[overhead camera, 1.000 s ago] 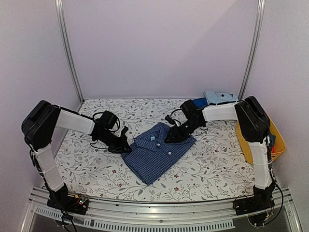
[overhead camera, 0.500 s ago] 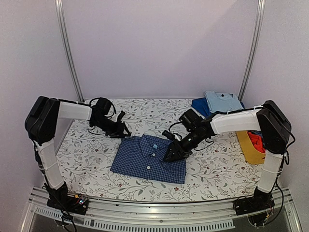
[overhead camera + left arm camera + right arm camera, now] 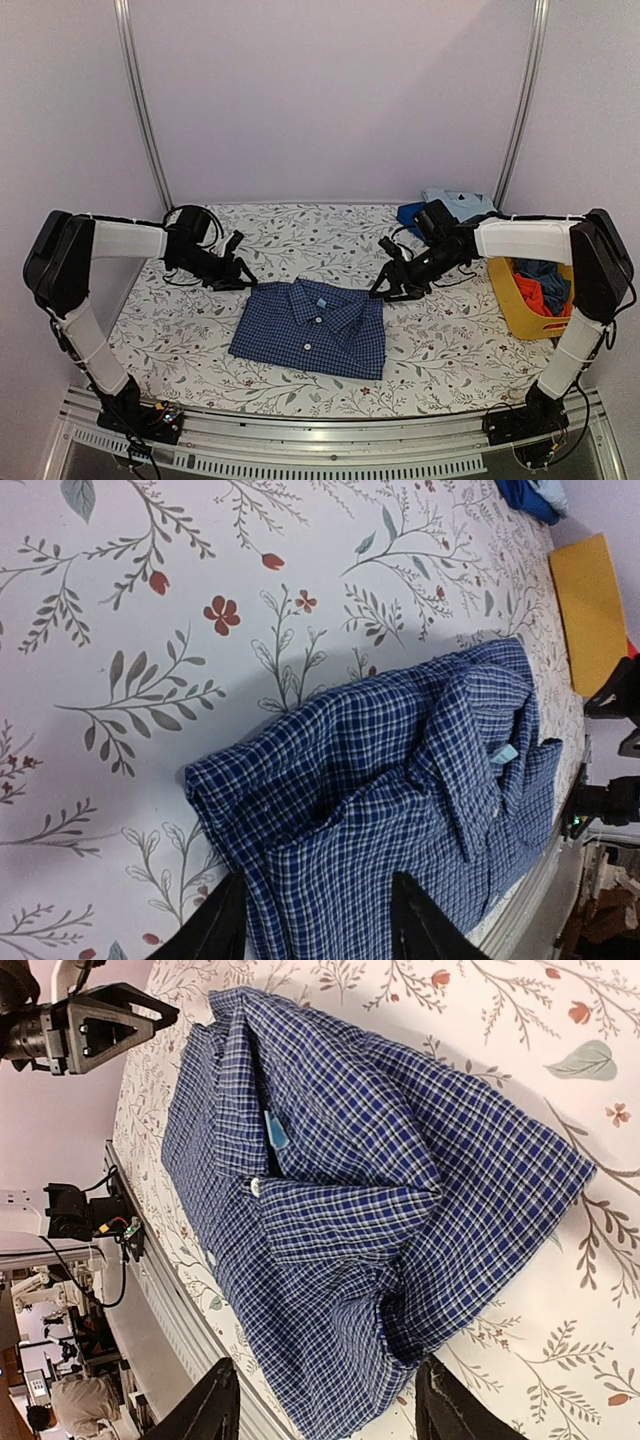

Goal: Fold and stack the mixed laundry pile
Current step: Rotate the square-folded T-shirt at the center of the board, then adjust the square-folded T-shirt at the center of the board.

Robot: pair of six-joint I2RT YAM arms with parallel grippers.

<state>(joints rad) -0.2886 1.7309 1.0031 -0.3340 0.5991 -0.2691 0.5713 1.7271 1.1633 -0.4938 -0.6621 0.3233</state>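
Left gripper [image 3: 240,277]: gaping wide, empty.
Right gripper [image 3: 385,290]: gaping wide, empty.
Shirt [image 3: 310,328]: lying folded, bulging; pressing folds flat advisable before stacking.

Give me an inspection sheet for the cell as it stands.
Surface: floral tablecloth, flat, no spills seen.
Job's things: blue checked shirt folded, centre; light and dark blue garments lying together at the far right; red and blue clothes in the basket.
Clutter: yellow basket at the right edge.
Tools: left tool open, empty, near the shirt's far left corner; right tool open, empty, near its far right corner.
Cables: black loops at each wrist, no snag seen.
Surroundings: plain walls, metal posts; nothing else seen.
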